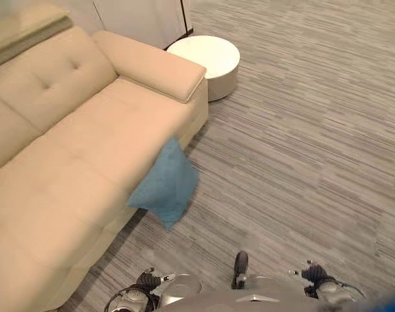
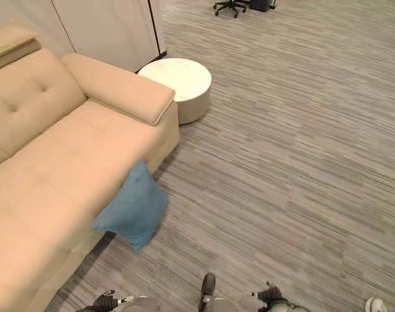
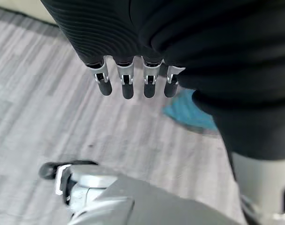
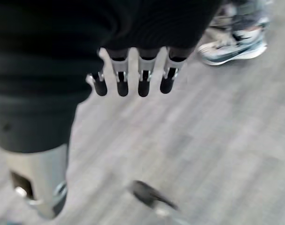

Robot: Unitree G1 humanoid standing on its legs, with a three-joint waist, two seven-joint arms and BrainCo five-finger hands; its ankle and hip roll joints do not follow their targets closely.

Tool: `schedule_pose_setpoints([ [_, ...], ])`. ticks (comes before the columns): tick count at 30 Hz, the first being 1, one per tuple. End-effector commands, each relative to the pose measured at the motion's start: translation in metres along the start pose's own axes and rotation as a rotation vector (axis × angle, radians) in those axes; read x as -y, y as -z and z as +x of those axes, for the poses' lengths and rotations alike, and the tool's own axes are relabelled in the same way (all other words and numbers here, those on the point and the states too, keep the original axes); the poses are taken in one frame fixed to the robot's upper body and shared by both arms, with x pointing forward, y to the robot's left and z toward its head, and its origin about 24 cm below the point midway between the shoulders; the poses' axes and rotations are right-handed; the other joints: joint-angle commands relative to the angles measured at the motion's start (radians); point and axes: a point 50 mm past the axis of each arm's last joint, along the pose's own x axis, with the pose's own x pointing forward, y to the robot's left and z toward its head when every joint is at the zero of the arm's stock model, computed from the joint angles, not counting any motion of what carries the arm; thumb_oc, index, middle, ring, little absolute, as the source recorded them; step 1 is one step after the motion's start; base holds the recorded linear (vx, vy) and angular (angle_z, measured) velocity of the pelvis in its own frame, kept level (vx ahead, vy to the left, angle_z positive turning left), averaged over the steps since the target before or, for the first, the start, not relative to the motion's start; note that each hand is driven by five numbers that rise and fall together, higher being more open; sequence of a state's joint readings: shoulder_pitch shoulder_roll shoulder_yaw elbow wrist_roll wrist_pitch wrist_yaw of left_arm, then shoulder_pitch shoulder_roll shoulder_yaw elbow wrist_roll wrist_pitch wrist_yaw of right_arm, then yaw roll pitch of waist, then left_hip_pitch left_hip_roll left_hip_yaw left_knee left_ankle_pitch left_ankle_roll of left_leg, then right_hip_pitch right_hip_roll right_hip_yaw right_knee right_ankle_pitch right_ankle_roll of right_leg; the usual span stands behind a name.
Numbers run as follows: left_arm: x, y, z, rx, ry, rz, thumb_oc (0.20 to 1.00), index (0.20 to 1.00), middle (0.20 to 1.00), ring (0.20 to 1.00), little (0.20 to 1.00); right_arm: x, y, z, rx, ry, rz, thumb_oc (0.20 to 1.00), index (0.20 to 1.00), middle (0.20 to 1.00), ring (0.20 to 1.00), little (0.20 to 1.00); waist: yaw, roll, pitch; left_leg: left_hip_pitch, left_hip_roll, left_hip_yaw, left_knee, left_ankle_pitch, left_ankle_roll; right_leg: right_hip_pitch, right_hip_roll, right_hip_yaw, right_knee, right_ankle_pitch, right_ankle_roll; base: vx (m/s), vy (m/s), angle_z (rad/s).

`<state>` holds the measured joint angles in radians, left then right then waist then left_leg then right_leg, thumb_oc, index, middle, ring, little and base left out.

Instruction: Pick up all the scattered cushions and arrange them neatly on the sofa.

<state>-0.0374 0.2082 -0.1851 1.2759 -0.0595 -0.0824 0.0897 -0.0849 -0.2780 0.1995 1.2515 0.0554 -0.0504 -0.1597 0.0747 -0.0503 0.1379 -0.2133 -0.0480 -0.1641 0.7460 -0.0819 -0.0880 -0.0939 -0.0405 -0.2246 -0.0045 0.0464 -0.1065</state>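
You have both the left hand (image 3: 133, 79) and right hand (image 4: 133, 77) hanging relaxed and empty, while the blue cushion (image 1: 164, 186) leans against the sofa (image 1: 73, 149) front.

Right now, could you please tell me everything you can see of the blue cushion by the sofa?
The blue cushion is a square pillow in plain, soft-looking blue fabric. It stands tilted on one corner on the grey striped floor, leaning against the front edge of the beige sofa, with its upper part resting against the seat. Nothing else touches it, and neither hand is near it. A blue patch of it also shows past the left hand in the left wrist view.
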Motion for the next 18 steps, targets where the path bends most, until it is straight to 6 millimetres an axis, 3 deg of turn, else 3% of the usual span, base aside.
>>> schedule_pose_setpoints([
  [1, -0.003, -0.020, 0.002, 0.070, 0.007, 0.043, 1.000, 1.000, 1.000, 1.000, 1.000, 0.019, 0.006, 0.001, -0.017, 0.059, 0.006, 1.000, 1.000, 1.000, 1.000, 1.000, -0.006, -0.038, 0.039, -0.012, 0.040, 0.136, -0.224, 0.013, 0.058, 0.066, -0.042, 0.006, -0.011, -0.035, 0.171, 0.31, -0.073, 0.64],
  [3, -0.001, -0.025, 0.003, 0.084, 0.012, 0.058, 1.000, 1.000, 1.000, 1.000, 1.000, 0.020, 0.008, 0.000, -0.020, 0.065, 0.007, 1.000, 1.000, 1.000, 1.000, 1.000, -0.006, -0.041, 0.037, -0.026, 0.041, 0.160, -0.360, -0.020, 0.062, 0.089, -0.039, -0.009, -0.032, -0.055, 0.182, 0.27, -0.012, 0.51],
  [4, 0.000, -0.026, 0.003, 0.090, 0.015, 0.061, 1.000, 1.000, 1.000, 1.000, 1.000, 0.019, 0.011, 0.000, -0.029, 0.063, 0.005, 1.000, 1.000, 1.000, 1.000, 1.000, -0.007, -0.036, 0.035, -0.040, 0.047, 0.169, -0.431, 0.005, 0.058, 0.099, -0.034, -0.016, -0.034, -0.067, 0.184, 0.31, 0.052, 0.21],
  [5, 0.000, -0.031, 0.003, 0.105, 0.014, 0.069, 1.000, 1.000, 1.000, 1.000, 1.000, 0.019, 0.017, -0.001, -0.049, 0.066, 0.003, 1.000, 1.000, 1.000, 1.000, 1.000, -0.002, -0.015, 0.036, -0.082, 0.082, 0.214, -0.559, 0.114, 0.037, 0.131, -0.010, -0.039, -0.040, -0.098, 0.182, 0.24, 0.047, 0.12],
  [6, 0.000, -0.030, 0.003, 0.105, 0.014, 0.070, 1.000, 1.000, 1.000, 1.000, 1.000, 0.019, 0.017, -0.001, -0.049, 0.066, 0.003, 1.000, 1.000, 1.000, 1.000, 1.000, -0.003, -0.017, 0.037, -0.077, 0.080, 0.213, -0.567, 0.118, 0.036, 0.132, -0.011, -0.040, -0.040, -0.099, 0.182, 0.24, 0.036, 0.14],
  [8, -0.002, -0.028, 0.003, 0.102, 0.009, 0.062, 1.000, 1.000, 1.000, 1.000, 1.000, 0.015, 0.025, -0.003, -0.073, 0.051, -0.005, 1.000, 1.000, 1.000, 1.000, 1.000, 0.012, -0.012, 0.036, -0.082, 0.117, 0.285, -0.617, 0.156, 0.031, 0.154, -0.004, -0.059, -0.020, -0.125, 0.181, 0.24, 0.090, 0.34],
  [10, -0.003, -0.022, 0.002, 0.082, 0.009, 0.053, 1.000, 1.000, 1.000, 1.000, 1.000, 0.012, 0.026, -0.004, -0.071, 0.039, -0.020, 1.000, 1.000, 1.000, 1.000, 1.000, 0.028, -0.017, 0.023, -0.068, 0.088, 0.237, -0.605, 0.145, 0.043, 0.165, -0.016, -0.059, 0.010, -0.136, 0.190, 0.30, 0.172, -0.05],
  [12, -0.006, -0.015, 0.002, 0.055, 0.001, 0.042, 1.000, 1.000, 1.000, 1.000, 1.000, 0.009, 0.022, -0.003, -0.055, 0.024, -0.037, 1.000, 1.000, 1.000, 1.000, 1.000, 0.035, -0.025, 0.010, -0.048, 0.079, 0.234, -0.602, 0.127, 0.056, 0.166, -0.035, -0.063, 0.066, -0.146, 0.197, 0.28, 0.168, -0.18],
  [14, -0.011, -0.011, 0.002, 0.043, -0.007, 0.036, 1.000, 1.000, 1.000, 1.000, 1.000, 0.008, 0.018, -0.003, -0.037, 0.006, -0.061, 1.000, 1.000, 1.000, 1.000, 1.000, 0.055, -0.034, -0.004, 0.001, 0.048, 0.220, -0.602, 0.085, 0.093, 0.137, -0.092, -0.077, 0.221, -0.127, 0.234, 0.25, 0.200, 0.10],
  [15, -0.013, -0.012, 0.002, 0.046, -0.016, 0.038, 1.000, 1.000, 1.000, 1.000, 1.000, 0.009, 0.012, -0.001, -0.020, 0.012, -0.062, 1.000, 1.000, 1.000, 1.000, 1.000, 0.050, -0.028, 0.003, 0.036, 0.031, 0.209, -0.607, 0.064, 0.119, 0.091, -0.129, -0.081, 0.357, -0.078, 0.257, 0.15, 0.164, 0.35],
  [16, -0.013, -0.012, 0.002, 0.046, -0.015, 0.038, 1.000, 1.000, 1.000, 1.000, 1.000, 0.009, 0.012, -0.001, -0.020, 0.012, -0.062, 1.000, 1.000, 1.000, 1.000, 1.000, 0.049, -0.027, 0.000, 0.033, 0.032, 0.208, -0.608, 0.067, 0.119, 0.089, -0.127, -0.082, 0.355, -0.076, 0.257, 0.25, 0.183, 0.75],
  [17, -0.015, -0.016, 0.002, 0.064, -0.018, 0.043, 1.000, 1.000, 1.000, 1.000, 1.000, 0.011, 0.006, 0.000, 0.004, 0.018, -0.047, 1.000, 1.000, 1.000, 1.000, 1.000, 0.039, -0.008, 0.008, 0.073, 0.021, 0.172, -0.610, 0.047, 0.131, 0.019, -0.144, -0.067, 0.468, -0.034, 0.257, 0.26, 0.043, 0.97],
  [18, -0.015, -0.021, 0.002, 0.082, -0.016, 0.051, 1.000, 1.000, 1.000, 1.000, 1.000, 0.012, 0.004, 0.000, 0.011, 0.021, -0.040, 1.000, 1.000, 1.000, 1.000, 1.000, 0.033, -0.003, 0.016, 0.100, 0.013, 0.127, -0.618, 0.041, 0.122, -0.003, -0.137, -0.062, 0.423, -0.064, 0.239, 0.31, 0.005, 1.17],
])
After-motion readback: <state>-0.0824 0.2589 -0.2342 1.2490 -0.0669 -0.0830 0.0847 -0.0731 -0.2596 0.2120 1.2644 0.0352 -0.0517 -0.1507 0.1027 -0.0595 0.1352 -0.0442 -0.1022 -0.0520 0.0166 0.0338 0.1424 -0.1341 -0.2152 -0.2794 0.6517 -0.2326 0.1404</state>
